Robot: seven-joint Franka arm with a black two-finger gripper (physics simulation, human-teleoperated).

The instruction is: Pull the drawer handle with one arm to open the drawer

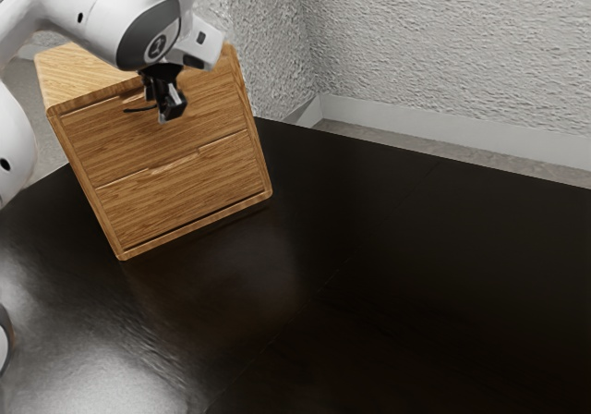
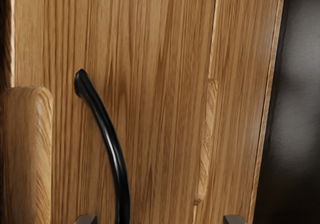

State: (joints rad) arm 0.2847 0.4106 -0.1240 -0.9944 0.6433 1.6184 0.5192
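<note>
Tool (image 1: 172, 109) stands wide open astride the black handle (image 2: 113, 146), whose lower end the wrist view cuts off.

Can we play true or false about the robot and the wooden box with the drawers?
1. The wooden cabinet has two drawers, one above the other. True.
2. The table is white. False: it is dark, nearly black, and shiny.
3. The top drawer has a curved black handle. True.
4. The claw is resting on the table. False: it is up in front of the top drawer, right at the black handle.
</note>
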